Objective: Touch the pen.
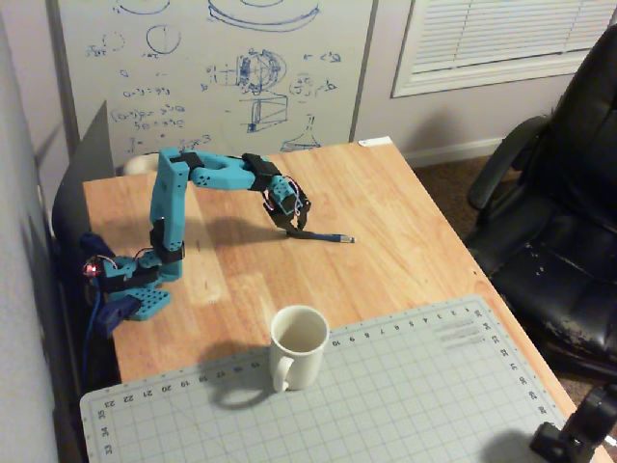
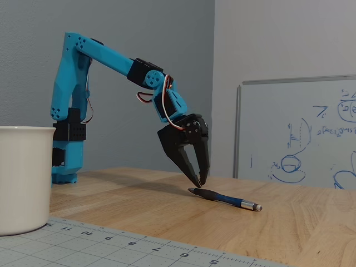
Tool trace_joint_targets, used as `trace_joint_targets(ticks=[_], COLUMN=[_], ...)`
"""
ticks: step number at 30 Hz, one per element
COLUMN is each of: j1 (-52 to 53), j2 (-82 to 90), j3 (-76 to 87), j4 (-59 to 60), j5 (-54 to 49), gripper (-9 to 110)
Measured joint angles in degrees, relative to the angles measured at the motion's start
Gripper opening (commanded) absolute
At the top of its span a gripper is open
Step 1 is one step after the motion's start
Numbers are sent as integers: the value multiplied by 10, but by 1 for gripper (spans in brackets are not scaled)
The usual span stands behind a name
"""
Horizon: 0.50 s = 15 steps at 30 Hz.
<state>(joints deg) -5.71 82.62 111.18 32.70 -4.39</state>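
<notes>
- Black two-finger gripper: fingertips nearly pressed together, holding nothing, just above the grip end of the thin dark pen.
- Pen likely light, stiff, rolls easily; tap the dark grip gently.

**A workroom with whiteboard and window**

A whiteboard with blue drawings leans against the pale wall behind a wooden table. A window with white blinds sits to its right, and a black office chair stands on brown carpet.
</notes>
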Motion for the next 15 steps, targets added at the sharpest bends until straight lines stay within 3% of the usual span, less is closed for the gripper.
trace_joint_targets(ticks=[15], j1=[-2], j2=[-51], j3=[-54], j4=[-7], j5=[0], gripper=[1])
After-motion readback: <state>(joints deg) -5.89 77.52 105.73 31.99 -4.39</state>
